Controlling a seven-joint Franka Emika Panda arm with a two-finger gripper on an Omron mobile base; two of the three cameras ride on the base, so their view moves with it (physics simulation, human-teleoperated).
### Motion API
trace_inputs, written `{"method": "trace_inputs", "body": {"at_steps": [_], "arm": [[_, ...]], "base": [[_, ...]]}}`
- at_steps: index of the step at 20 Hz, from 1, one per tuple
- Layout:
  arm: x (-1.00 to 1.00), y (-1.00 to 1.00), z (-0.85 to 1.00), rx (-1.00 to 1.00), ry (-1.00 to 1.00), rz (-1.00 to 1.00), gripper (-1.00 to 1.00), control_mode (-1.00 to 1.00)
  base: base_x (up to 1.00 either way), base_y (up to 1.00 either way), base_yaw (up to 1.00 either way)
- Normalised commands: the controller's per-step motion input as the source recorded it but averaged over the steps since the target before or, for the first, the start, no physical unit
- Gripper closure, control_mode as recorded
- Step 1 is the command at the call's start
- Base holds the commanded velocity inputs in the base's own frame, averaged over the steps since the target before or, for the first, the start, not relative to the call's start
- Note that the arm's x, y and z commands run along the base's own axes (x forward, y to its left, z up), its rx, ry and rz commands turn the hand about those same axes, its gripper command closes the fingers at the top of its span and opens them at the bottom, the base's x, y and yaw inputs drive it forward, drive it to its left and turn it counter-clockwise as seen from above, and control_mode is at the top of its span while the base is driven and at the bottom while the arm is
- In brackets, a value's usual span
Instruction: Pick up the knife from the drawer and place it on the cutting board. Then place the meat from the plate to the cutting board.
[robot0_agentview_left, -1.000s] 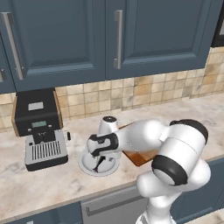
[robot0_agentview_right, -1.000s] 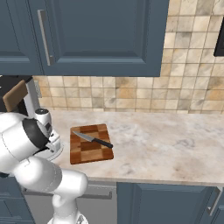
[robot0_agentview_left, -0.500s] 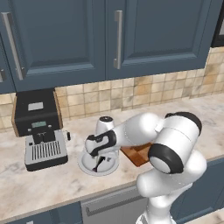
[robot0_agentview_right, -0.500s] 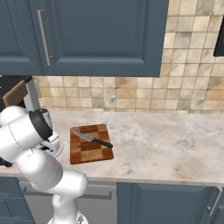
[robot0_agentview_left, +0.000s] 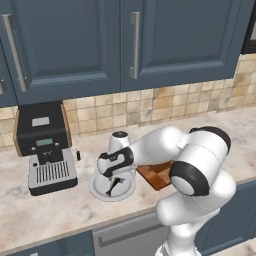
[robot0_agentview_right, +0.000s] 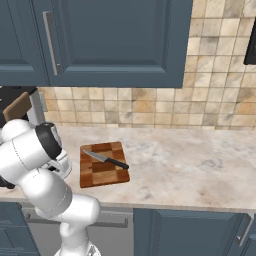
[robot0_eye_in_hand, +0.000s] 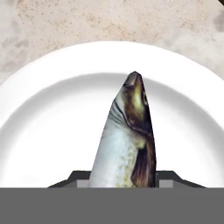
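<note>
While the knife (robot0_agentview_right: 105, 159) already lies on the cutting board (robot0_agentview_right: 103, 171), the fish is the step in hand.
Gripper (robot0_agentview_left: 116, 186): down over the plate (robot0_agentview_left: 98, 186), fingers on either side of the fish; a firm hold cannot be told.
Fish (robot0_eye_in_hand: 127, 140): on the plate, between the fingertips.
Next: likely confirm the grip, lift clear, carry across to the board.

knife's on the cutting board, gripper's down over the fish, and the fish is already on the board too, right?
Not quite. The knife does lie on the cutting board, and the gripper is at the fish, but the hand view shows the fish on the white plate, not the board.
</note>
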Motion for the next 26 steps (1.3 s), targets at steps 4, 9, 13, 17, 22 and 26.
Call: {"method": "trace_inputs", "body": {"at_steps": [4,9,13,17,22,26], "arm": [[0.0,0.0,0.0,0.0,0.0,0.0,1.0,-1.0],[-0.03,-0.15,0.13,0.0,-0.08,0.0,1.0,-1.0],[0.0,-0.24,0.36,0.01,-0.04,0.0,1.0,-1.0],[0.14,-0.06,0.23,0.01,0.08,0.01,1.0,-1.0],[0.0,-0.22,0.59,0.01,0.04,0.01,1.0,-1.0],[0.0,-0.27,0.38,0.0,0.07,0.0,1.0,-1.0]], "base": [[0.0,0.0,0.0],[0.0,0.0,0.0],[0.0,0.0,0.0],[0.0,0.0,0.0],[0.0,0.0,0.0],[0.0,0.0,0.0]]}}
